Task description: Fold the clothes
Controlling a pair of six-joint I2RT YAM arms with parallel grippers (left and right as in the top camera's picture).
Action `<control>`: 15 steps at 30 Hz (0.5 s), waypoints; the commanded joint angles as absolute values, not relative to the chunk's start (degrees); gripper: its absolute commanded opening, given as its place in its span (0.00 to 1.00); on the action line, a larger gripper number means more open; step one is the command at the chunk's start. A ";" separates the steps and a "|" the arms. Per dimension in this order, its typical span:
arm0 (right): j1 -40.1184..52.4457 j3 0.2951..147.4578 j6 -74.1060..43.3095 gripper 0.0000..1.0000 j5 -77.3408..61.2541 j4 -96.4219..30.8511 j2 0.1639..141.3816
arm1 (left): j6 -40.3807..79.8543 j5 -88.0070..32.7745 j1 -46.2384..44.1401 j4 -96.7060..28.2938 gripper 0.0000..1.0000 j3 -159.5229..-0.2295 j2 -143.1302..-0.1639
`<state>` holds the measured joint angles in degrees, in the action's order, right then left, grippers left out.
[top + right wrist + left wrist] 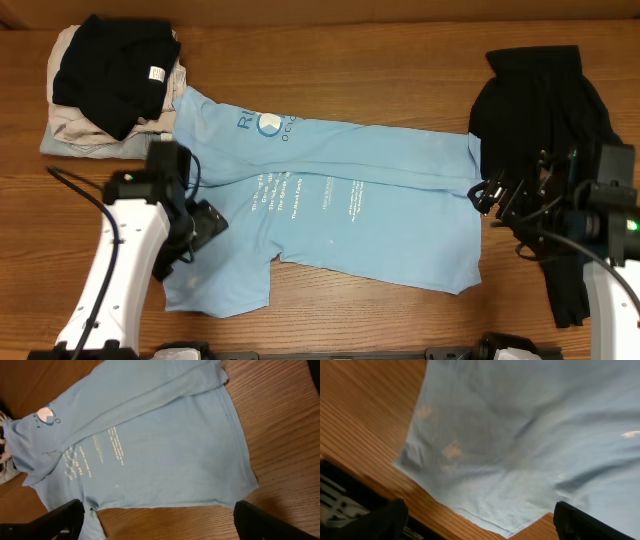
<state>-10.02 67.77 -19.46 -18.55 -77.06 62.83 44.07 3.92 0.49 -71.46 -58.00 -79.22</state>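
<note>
1. Well, the wooden table (400,60) is the biggest thing here: warm brown boards with a clear grain, and nearly everything lies flat on it.
2. The light blue T-shirt (380,210) is spread across the middle, neck end toward the left arm and hem toward the right. It is thin, soft jersey with small white print. The far long edge looks already turned in as a band along its length, so I'd judge one fold made. A sleeve juts out at the near left, and the near side and the crosswise folds are not yet done.
3. The black garment (540,100) sits heaped at the right end, loose and rumpled (partly under the right arm), with no fold started that I can see.
4. The stack of folded clothes (110,90), black on beige on pale denim, sits squared off in the far left corner.
5. The left gripper (477,520) hangs over the shirt's near left corner, fingers spread wide with nothing between them.
6. The right gripper (160,517) hovers by the hem end, equally wide apart and empty.
</note>
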 commanded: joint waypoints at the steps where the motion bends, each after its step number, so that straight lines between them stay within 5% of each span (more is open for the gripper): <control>1: -9.80 67.44 -18.35 0.98 -19.62 -76.09 65.36 | 50.50 1.41 0.73 -68.05 0.95 -50.52 -78.30; 15: -9.80 67.44 -17.56 0.93 -19.59 -75.66 71.88 | 52.95 0.36 0.73 -54.54 0.92 -35.48 -78.30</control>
<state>-10.02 67.48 -18.02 -19.25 -76.01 71.96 51.42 1.45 0.49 -55.99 -37.41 -79.18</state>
